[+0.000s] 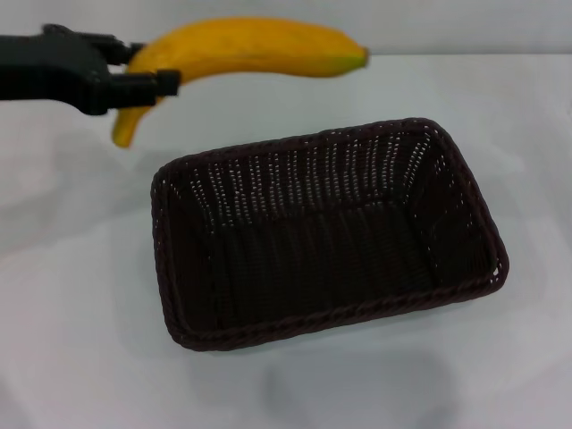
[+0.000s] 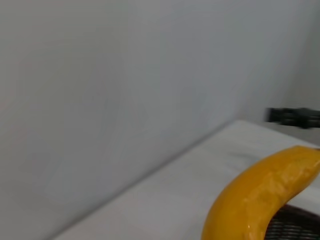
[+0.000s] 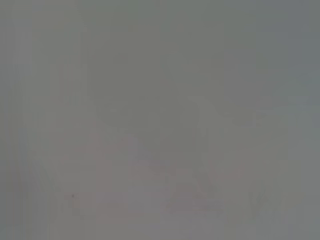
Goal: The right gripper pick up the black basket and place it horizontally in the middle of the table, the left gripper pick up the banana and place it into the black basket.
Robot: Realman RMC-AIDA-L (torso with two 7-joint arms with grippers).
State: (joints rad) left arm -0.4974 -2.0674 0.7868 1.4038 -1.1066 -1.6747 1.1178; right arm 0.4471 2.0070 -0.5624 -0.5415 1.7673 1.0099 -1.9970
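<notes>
A: Where is the left tool [image 1: 143, 70] and what is it doing?

B: It is clamped on the banana [image 1: 250, 49] near the stem end, beyond the far left corner of the black basket [image 1: 326, 232]. The banana appears lifted off the bench [image 1: 80, 357], with its long body reaching out past the basket's far rim.

A: And the right tool?

B: I cannot find it for certain. Its own wrist view gives only a blank grey field, and a small dark part far off in the left wrist view may belong to it, but I cannot tell.

A: Which step is in hand, then?

B: The basket already lies lengthwise near the bench's middle and is empty, so I judge the first half done and the banana in transit. Next the left tool has to carry the banana over the basket's opening, lower it inside and release. The banana is shorter than the basket, so it should fit along its length.

A: What of the surroundings?

B: The bench is plain and white, and a pale wall [image 2: 125, 75] stands beyond the basket.
</notes>
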